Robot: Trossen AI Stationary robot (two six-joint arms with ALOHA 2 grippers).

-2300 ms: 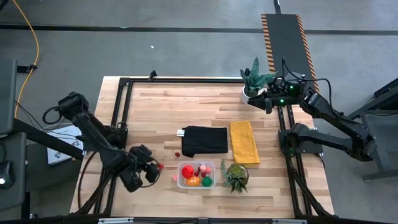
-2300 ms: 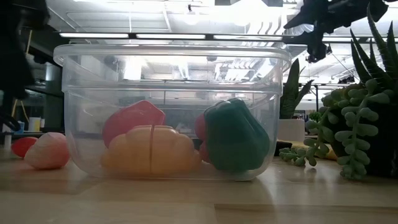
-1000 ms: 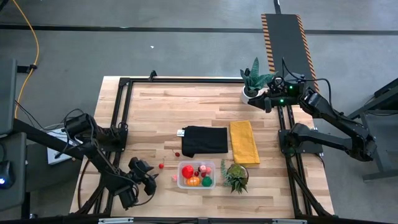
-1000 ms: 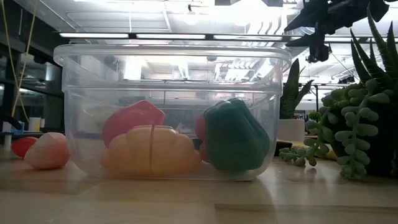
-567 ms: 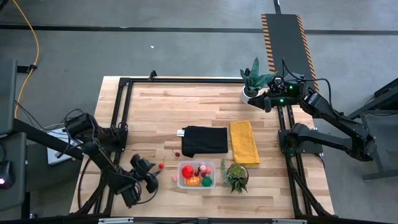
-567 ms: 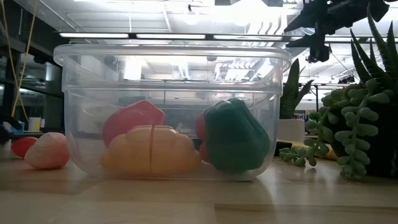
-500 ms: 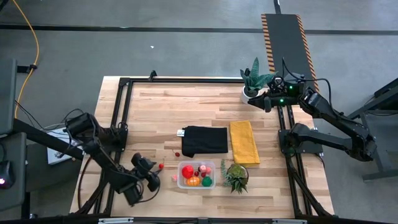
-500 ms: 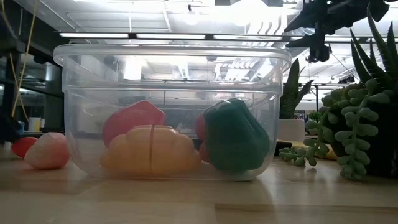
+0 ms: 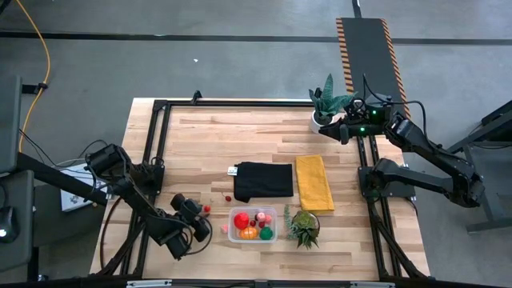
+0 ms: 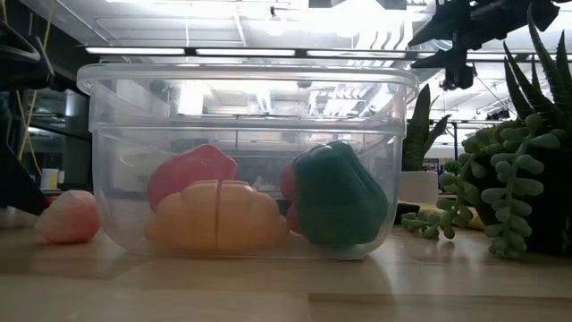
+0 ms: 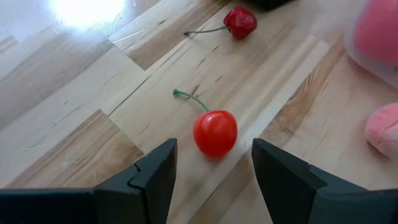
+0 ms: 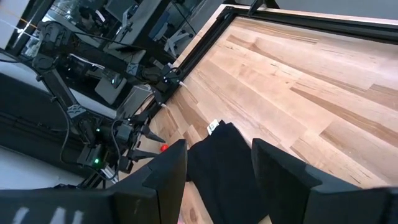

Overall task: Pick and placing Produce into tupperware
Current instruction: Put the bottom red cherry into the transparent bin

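While the left gripper (image 11: 211, 171) hangs low over the surface (image 9: 192, 144) with its jaws apart and nothing between them, a bright red cherry (image 11: 214, 132) lies just ahead of the gap. It is round and smooth, so if one finger touches first it would likely roll away or squirt out sideways. Its thin green stem could also catch a finger and spin it. A pink fruit (image 11: 382, 129) sits close by, just outside the clear tub (image 9: 253, 225), and a wide sweep might knock it. Farther off lies a darker cherry (image 11: 240, 21), also waiting. Inside the tub are red, orange and green pieces. At the far right corner the right gripper (image 12: 214, 177) waits near a potted plant (image 9: 327, 102), half open, empty.
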